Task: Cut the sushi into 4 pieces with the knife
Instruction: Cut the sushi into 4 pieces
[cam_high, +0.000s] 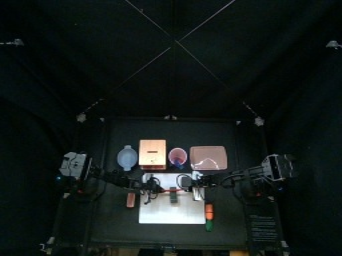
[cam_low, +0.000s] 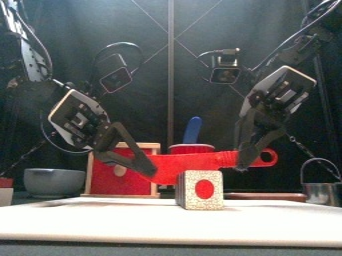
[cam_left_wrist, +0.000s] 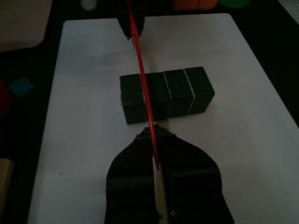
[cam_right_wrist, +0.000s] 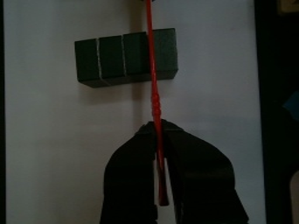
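Right claw (cam_right_wrist: 159, 140) is clamping a red knife (cam_right_wrist: 153, 79), blade lying across the dark sushi roll (cam_right_wrist: 111, 57) on a white cutting board (cam_right_wrist: 70, 131).

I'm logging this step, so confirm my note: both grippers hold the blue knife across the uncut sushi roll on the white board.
Not quite: the knife is red, not blue, as the front view shows. The rest stands: the left gripper and the right gripper both hold it across the uncut sushi roll on the white board.
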